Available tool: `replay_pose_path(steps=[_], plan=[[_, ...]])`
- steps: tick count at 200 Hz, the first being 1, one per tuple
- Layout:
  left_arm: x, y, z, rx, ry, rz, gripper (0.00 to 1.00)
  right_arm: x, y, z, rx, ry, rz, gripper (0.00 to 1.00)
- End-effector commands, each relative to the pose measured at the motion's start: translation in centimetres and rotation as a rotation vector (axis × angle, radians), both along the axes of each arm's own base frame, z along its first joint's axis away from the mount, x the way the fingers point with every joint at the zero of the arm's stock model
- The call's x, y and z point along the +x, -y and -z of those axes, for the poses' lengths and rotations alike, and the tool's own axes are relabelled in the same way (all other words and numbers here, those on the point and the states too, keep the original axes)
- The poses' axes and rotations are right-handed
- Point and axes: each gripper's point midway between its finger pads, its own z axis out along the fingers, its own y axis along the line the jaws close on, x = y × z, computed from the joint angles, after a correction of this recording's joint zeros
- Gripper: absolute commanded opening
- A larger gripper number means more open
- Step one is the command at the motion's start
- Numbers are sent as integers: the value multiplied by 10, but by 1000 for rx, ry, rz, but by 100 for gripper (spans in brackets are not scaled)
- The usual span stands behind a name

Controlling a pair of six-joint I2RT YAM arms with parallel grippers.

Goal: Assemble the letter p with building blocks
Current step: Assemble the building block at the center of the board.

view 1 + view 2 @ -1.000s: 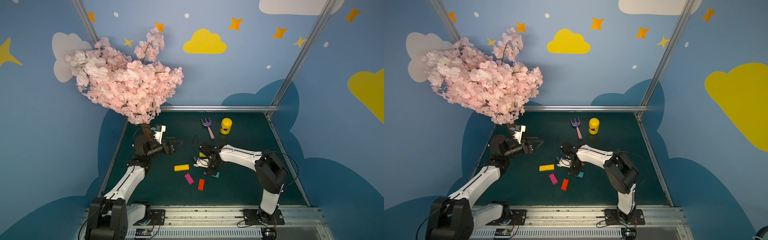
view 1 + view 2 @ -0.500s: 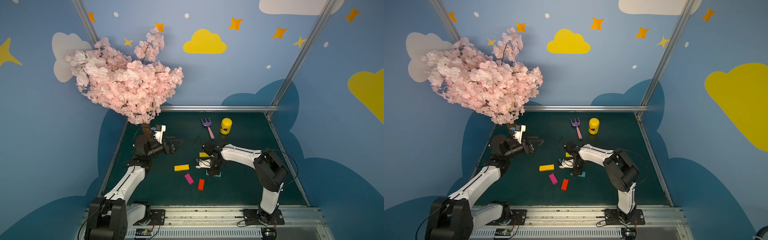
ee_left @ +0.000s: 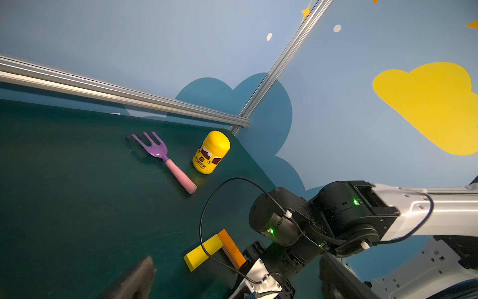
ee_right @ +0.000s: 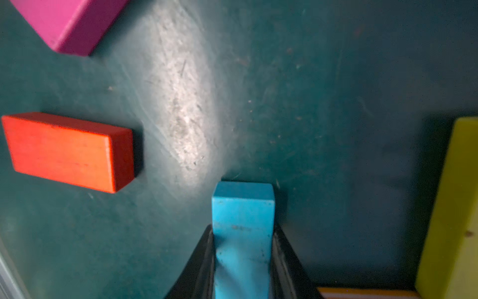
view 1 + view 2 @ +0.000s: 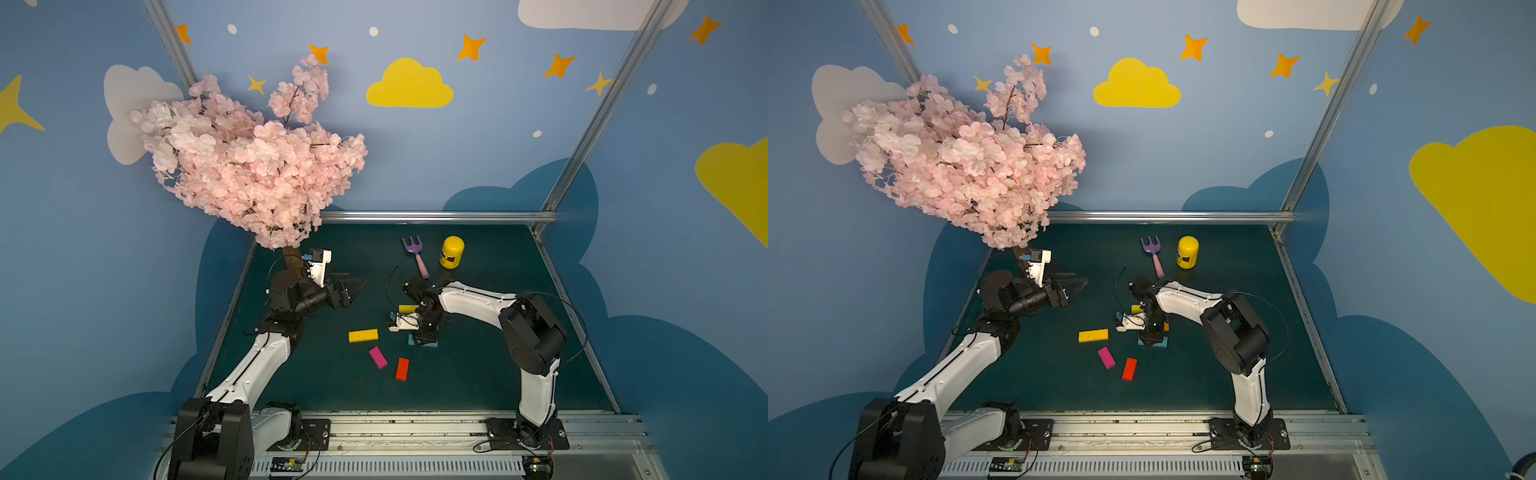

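Of the letter p, a yellow block (image 3: pixel 203 252) and an orange block (image 3: pixel 231 248) lie in an L at mid-table. My right gripper (image 5: pixel 424 334) is low at the table beside them, shut on a teal block (image 4: pixel 243 207); its black fingers (image 4: pixel 204 259) press both long sides. The same yellow block (image 4: pixel 455 207) and the orange block (image 4: pixel 362 292) lie just past the teal one. Loose on the mat are a second yellow block (image 5: pixel 363 335), a magenta block (image 5: pixel 378 357) and a red block (image 5: pixel 402 368). My left gripper (image 5: pixel 357 286) hovers open and empty at the left.
A purple and pink toy fork (image 5: pixel 415 255) and a yellow jar (image 5: pixel 452 252) stand toward the back. A pink blossom tree (image 5: pixel 249 166) overhangs the back left corner behind my left arm. A metal rail (image 5: pixel 436 217) lines the table's far edge.
My right gripper has shifted slightly toward the back with the teal block in it. The left arm and the loose blocks have not moved.
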Motion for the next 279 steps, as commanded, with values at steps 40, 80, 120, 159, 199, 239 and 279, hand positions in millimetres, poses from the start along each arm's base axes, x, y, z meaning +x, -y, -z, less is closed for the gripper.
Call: replay_pose_path(steps=[40,80,120,159,199,239,279], plan=[[1,1,-14,10,41,-4,100,4,12,14,-52,-18,-11,32],[-1,0,-14,15,46,-11,100,0,19,7,-50,-40,-22,31],[-1,1,-14,16,46,-11,100,5,24,1,-50,-44,-13,30],[-3,1,-14,16,48,-12,100,3,23,5,-50,-58,-29,30],[-4,0,-14,18,50,-20,100,2,21,7,-48,-77,-42,30],[-4,0,-15,19,53,-20,100,0,14,5,-40,-102,-58,29],[-5,0,-15,20,53,-22,100,-5,8,8,-45,-107,-80,28]])
